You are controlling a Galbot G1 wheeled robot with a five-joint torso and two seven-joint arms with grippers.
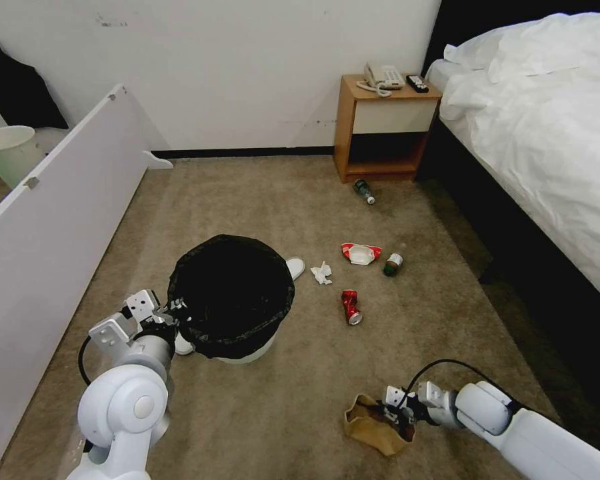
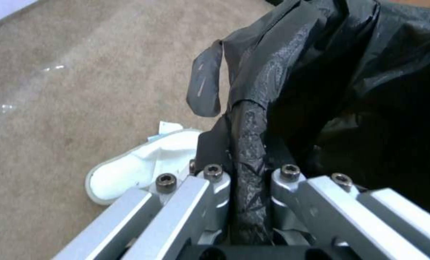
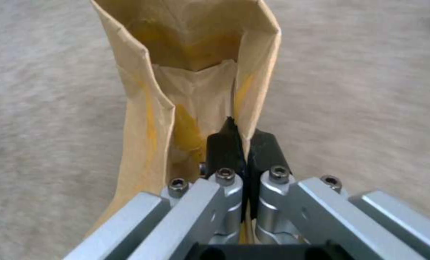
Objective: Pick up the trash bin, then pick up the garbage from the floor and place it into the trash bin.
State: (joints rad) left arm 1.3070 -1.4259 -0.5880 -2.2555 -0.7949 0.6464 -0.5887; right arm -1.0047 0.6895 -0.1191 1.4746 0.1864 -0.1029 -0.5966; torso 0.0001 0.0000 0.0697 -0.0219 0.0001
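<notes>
black-lined trash bin (image 1: 231, 298), litter on carpet

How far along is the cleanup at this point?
Done: the left gripper is shut on the trash bin rim. In hand: the right gripper pinches the brown paper bag. Left on the carpet: red can, tissue, wrapper, two bottles, slippers.

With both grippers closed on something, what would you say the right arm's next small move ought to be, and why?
Probably lift the brown paper bag and carry it over the trash bin. The right gripper is shut on the bag's wall, and the left gripper holds the bin's open, bag-lined rim.
</notes>
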